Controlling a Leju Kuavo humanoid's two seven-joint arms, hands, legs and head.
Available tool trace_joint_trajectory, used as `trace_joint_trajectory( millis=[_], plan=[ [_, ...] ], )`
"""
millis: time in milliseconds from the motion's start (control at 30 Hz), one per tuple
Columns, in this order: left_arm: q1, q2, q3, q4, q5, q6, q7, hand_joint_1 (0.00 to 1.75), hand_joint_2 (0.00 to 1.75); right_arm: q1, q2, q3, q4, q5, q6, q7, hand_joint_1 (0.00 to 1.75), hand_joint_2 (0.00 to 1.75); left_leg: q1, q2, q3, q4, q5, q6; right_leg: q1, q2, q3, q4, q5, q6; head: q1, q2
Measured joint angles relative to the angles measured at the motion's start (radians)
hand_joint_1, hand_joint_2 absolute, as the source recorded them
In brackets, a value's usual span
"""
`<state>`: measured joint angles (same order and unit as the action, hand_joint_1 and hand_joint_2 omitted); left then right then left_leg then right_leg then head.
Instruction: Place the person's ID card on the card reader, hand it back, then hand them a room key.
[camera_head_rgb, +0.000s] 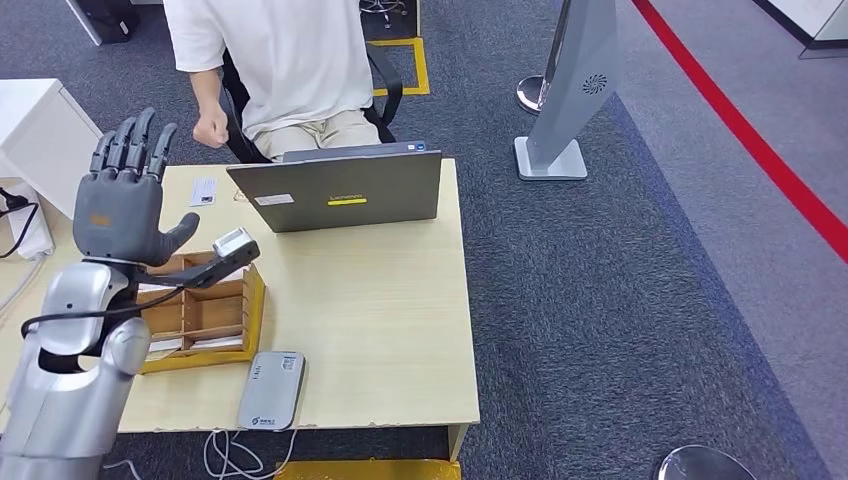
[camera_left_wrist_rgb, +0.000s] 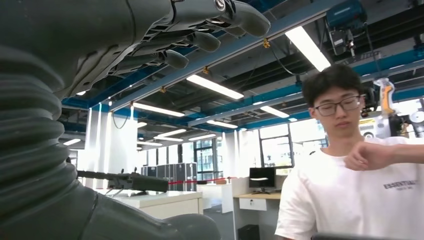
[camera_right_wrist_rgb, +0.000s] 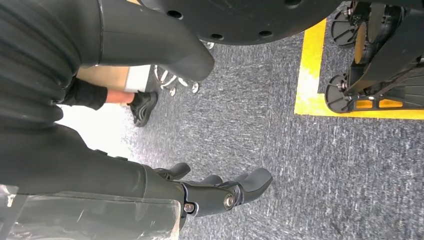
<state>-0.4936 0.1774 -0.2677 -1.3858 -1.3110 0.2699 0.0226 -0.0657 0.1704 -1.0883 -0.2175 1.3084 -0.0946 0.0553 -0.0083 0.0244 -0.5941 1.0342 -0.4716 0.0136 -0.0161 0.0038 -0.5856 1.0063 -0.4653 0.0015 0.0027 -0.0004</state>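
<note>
Raised above the table's left side, the left hand (camera_head_rgb: 122, 195) is spread wide with its palm turned away, fingers upright and holding nothing. Hanging low over grey carpet, the right hand (camera_right_wrist_rgb: 220, 192) has its fingers lightly curled in with nothing in them. The wooden table (camera_head_rgb: 380, 330) carries an open laptop (camera_head_rgb: 345, 188) along its far edge, and a person in a white shirt (camera_head_rgb: 285, 60) sits behind it with one fist lifted. A wooden divided tray (camera_head_rgb: 205, 318) sits at the left, below the raised hand. The grey card reader (camera_head_rgb: 272, 390) lies at the near edge, just right of the tray. A small card (camera_head_rgb: 204, 191) rests far left, beside the laptop.
</note>
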Motion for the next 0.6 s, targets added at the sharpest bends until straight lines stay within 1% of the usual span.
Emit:
trace_joint_trajectory(
  millis=[167,300,500,600],
  plan=[
    [0.183,0.039,-0.006,-0.173,-0.009,-0.004,0.003,0.00,1.75,0.004,0.006,-0.029,0.000,-0.024,-0.006,-0.001,0.00,1.75,0.000,0.000,0.000,0.000,0.000,0.000,0.000,0.000,0.000,0.000,-0.001,-0.001,0.000,0.000],
    [0.317,0.070,-0.006,-0.260,-0.015,-0.008,0.010,0.00,1.75,0.006,0.012,-0.052,-0.001,-0.039,-0.011,0.000,0.00,1.75,0.000,0.000,0.000,0.000,0.000,0.000,0.000,0.000,0.000,0.000,-0.001,-0.001,0.000,0.000],
    [0.466,0.077,0.014,-0.322,-0.002,-0.030,0.022,0.00,1.75,0.008,0.019,-0.076,-0.006,-0.053,-0.016,0.002,0.00,1.75,0.000,-0.001,0.000,0.000,-0.001,0.000,0.000,-0.001,0.000,0.000,-0.002,0.000,0.000,0.000],
    [0.516,0.077,0.028,-0.336,-0.001,-0.029,0.022,0.00,1.75,0.009,0.021,-0.085,-0.007,-0.055,-0.017,0.001,0.00,1.75,0.000,-0.001,0.000,0.000,-0.001,0.000,0.000,-0.002,0.000,0.000,-0.002,0.000,0.000,0.000]
  ],
)
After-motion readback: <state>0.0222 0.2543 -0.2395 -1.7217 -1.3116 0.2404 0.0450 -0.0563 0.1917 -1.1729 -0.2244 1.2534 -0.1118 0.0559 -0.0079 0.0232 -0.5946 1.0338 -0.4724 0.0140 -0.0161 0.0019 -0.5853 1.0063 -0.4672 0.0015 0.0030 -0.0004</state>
